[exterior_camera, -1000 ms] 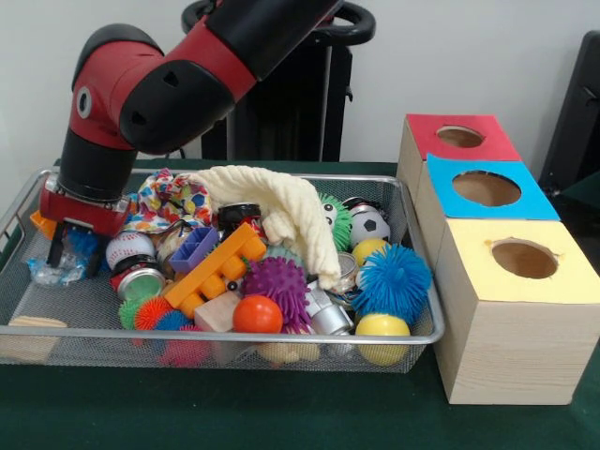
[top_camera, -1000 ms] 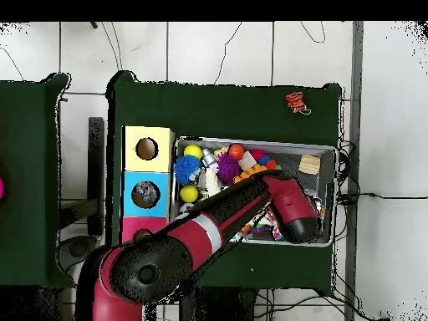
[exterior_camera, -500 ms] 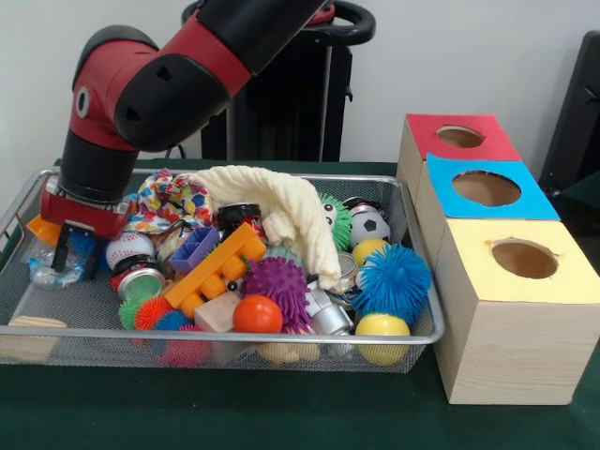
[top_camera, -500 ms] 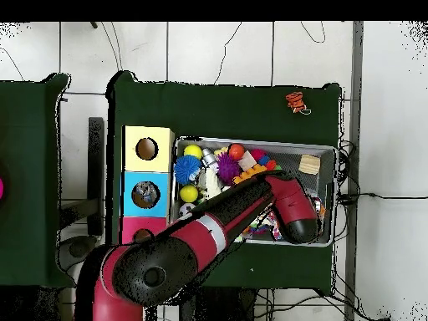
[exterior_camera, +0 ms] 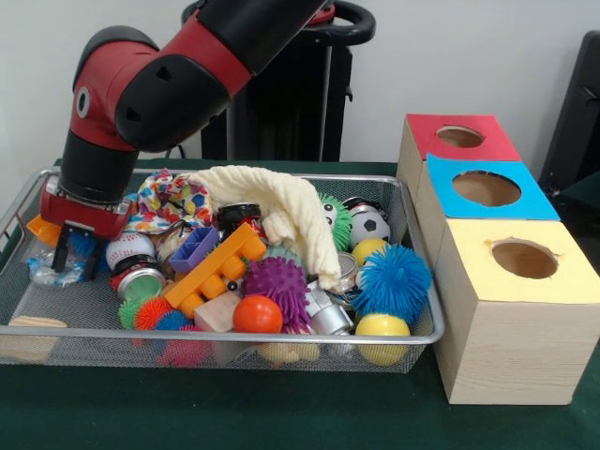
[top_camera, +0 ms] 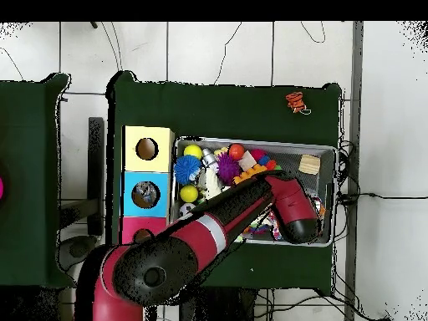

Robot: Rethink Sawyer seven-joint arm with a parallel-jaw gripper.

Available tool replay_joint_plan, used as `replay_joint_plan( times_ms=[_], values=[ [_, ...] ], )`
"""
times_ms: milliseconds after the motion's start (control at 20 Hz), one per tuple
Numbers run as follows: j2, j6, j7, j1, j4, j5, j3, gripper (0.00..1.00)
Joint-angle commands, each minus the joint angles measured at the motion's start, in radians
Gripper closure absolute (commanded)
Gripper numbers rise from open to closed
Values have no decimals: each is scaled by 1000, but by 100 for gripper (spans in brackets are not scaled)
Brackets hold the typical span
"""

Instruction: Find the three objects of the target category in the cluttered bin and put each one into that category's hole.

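Nearest the camera, along the front rim of the wire mesh bin (exterior_camera: 225,335), sit a smooth yellow ball (exterior_camera: 382,330), a glossy orange ball (exterior_camera: 257,314), a plain wooden block (exterior_camera: 217,313) and a shiny metal tin (exterior_camera: 327,317). Just behind them are a purple spiky ball (exterior_camera: 278,283), a blue spiky ball (exterior_camera: 393,278) and an orange plastic brick (exterior_camera: 220,262) lying on a slant. My hand (exterior_camera: 73,256) is down at the bin's left end, over a clear crinkled plastic wrapper (exterior_camera: 49,272) and something blue; I cannot tell whether it is apart or together, or clamped on anything. Which category I am after I cannot say from here, so any target is somewhere in this heap, perhaps buried. I judge the risks to be snagging the flimsy wrapper instead of a solid piece, or catching the mesh wall beside me. Round balls would roll off a poor grip. Further back a cream knitted cloth (exterior_camera: 281,211) drapes over the pile and could drag toys along. Beside the bin on the green counter (exterior_camera: 281,412) stand wooden boxes with a yellow hole (exterior_camera: 524,259), a blue hole (exterior_camera: 486,188) and a red hole (exterior_camera: 459,137).
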Motion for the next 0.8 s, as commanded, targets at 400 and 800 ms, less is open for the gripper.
replay_joint_plan(
  times_ms=[400, 800],
  values=[
    [75, -25, -71, -5, 7, -9, 145, 100],
    [32, -90, -2, 13, 35, -50, 98, 100]
  ],
)
